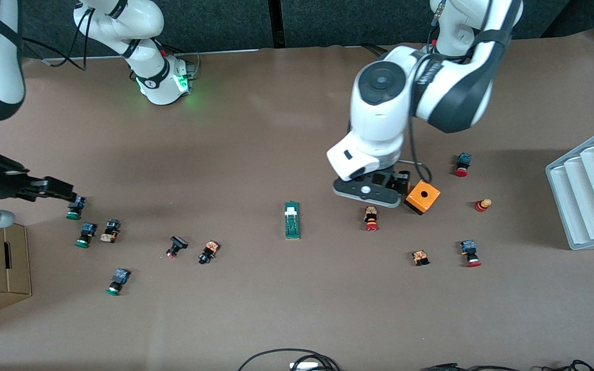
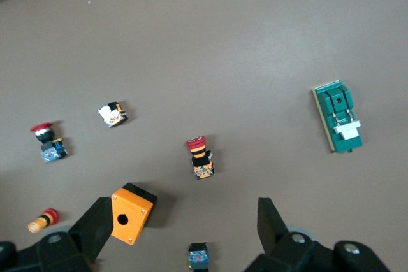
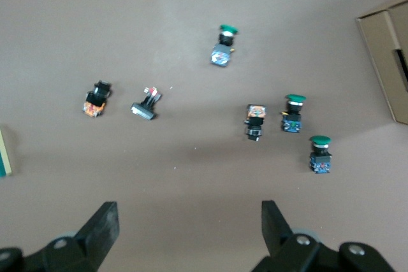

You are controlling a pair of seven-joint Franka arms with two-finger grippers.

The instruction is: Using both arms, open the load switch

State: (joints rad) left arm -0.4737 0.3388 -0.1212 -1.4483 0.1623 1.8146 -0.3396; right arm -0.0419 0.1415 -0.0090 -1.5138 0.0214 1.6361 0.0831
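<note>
The load switch [image 1: 292,220] is lying flat mid-table, touched by neither gripper. The left gripper [image 1: 374,193] is hovering at the switch's two o'clock in the front view, jaws spread wide and empty, over an orange box [image 1: 423,197] and a red button [image 1: 371,218]. The right gripper [image 1: 52,189] is hanging at nine o'clock, jaws wide, over green buttons [image 1: 86,234].

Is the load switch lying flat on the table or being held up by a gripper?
Lying flat on the table. The load switch rests alone on the brown surface, white slider facing up, with neither gripper touching it.
</note>
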